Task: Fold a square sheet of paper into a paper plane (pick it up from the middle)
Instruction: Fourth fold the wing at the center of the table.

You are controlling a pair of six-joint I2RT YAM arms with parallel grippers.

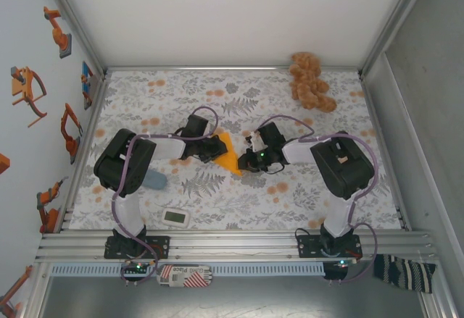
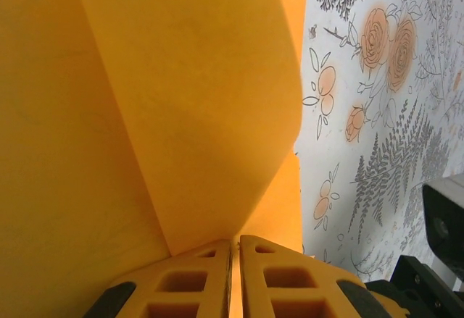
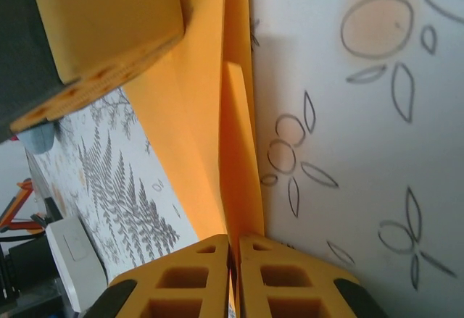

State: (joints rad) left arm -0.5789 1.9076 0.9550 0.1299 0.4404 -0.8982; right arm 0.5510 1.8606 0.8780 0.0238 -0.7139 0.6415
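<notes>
while left pincer grips, paper curves.

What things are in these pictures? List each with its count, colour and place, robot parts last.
floral cloth: one, white with grey leaves and pale-orange flowers, covering the table
square sheet of paper: one, bright orange, part-folded, middle of the cloth
plush toy: one, tan-brown, far right corner of the cloth
small device: one, white, near edge left of centre
rounded object: one, grey-blue, near left part of the cloth
striped cloth: one, dark and pale, beyond the near right corner
left gripper: one, orange fingers, shut on the paper
right gripper: one, orange fingers, shut on the paper
</notes>
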